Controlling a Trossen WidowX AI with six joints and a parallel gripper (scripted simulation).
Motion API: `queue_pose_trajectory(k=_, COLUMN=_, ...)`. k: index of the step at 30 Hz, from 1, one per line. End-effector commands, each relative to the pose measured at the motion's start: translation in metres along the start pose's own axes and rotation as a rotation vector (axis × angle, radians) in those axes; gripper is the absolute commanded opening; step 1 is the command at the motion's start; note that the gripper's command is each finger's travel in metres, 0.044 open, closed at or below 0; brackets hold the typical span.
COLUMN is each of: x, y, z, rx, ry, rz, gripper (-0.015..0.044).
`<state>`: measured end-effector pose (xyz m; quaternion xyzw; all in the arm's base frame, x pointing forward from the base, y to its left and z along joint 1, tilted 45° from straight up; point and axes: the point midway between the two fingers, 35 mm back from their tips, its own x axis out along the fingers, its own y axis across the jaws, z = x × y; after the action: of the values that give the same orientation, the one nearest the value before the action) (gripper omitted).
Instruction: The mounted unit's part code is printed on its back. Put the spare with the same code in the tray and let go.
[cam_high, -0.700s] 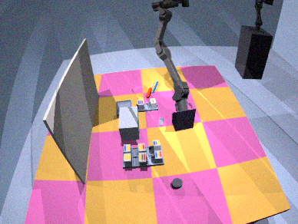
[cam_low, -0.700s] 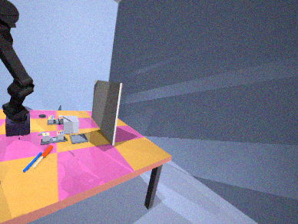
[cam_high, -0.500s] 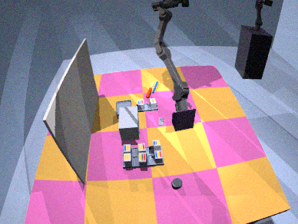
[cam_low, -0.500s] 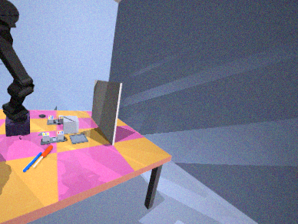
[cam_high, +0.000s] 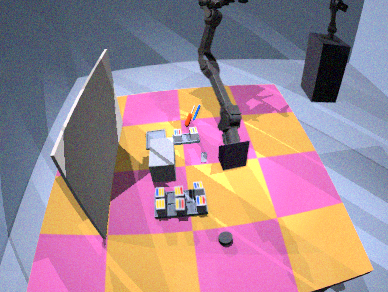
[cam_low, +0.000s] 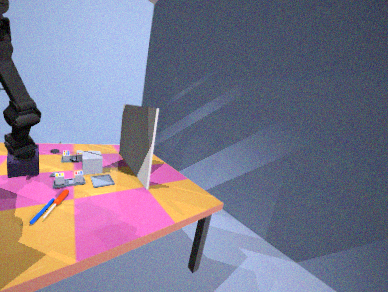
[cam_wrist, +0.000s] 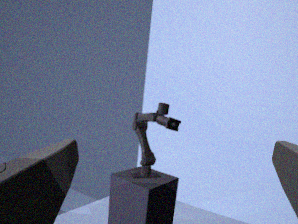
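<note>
My gripper is open and empty in the wrist view, facing a far wall, away from the table items. The flat grey tray looks empty. A larger rack holds several small blocks with striped coloured labels, such as one front block. A smaller rack beside the tray holds two labelled blocks, left and right in the top view. Which unit is the mounted one is unclear, and no code is readable.
A grey box stands between tray and larger rack. A tall panel stands beyond. An orange pen, a blue pen and a black disc lie around. A pedestal bears another arm.
</note>
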<state>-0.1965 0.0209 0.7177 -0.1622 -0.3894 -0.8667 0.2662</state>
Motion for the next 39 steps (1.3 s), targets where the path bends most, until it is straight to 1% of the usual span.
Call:
queue_pose_trajectory(k=1, x=-0.003, y=-0.051, z=0.030, rx=0.017, ry=-0.102, rz=-0.119, gripper=0.0440)
queue_pose_trajectory(k=5, x=-0.018, y=-0.093, z=0.060, rx=0.012, ry=-0.221, rz=-0.241, gripper=0.0440)
queue_pose_trajectory(k=8, x=-0.038, y=-0.130, z=0.084, rx=0.038, ry=-0.326, rz=-0.350, gripper=0.0440)
queue_pose_trajectory(k=11, x=-0.064, y=-0.166, z=0.108, rx=0.062, ry=-0.436, rz=-0.465, gripper=0.0440)
queue_pose_trajectory(k=15, x=-0.109, y=-0.210, z=0.135, rx=0.091, ry=-0.584, rz=-0.621, gripper=0.0440)
queue_pose_trajectory(k=20, x=-0.177, y=-0.256, z=0.161, rx=0.098, ry=-0.750, rz=-0.830, gripper=0.0440)
queue_pose_trajectory(k=25, x=-0.256, y=-0.291, z=0.177, rx=0.111, ry=-0.907, rz=-1.048, gripper=0.0440)
queue_pose_trajectory(k=33, x=-0.376, y=-0.308, z=0.181, rx=0.114, ry=-1.102, rz=-1.356, gripper=0.0440)
queue_pose_trajectory(k=36, x=-0.418, y=-0.310, z=0.176, rx=0.131, ry=-1.164, rz=-1.469, gripper=0.0440)
queue_pose_trajectory(k=39, x=-0.470, y=-0.312, z=0.163, rx=0.174, ry=-1.234, rz=-1.613, gripper=0.0440)
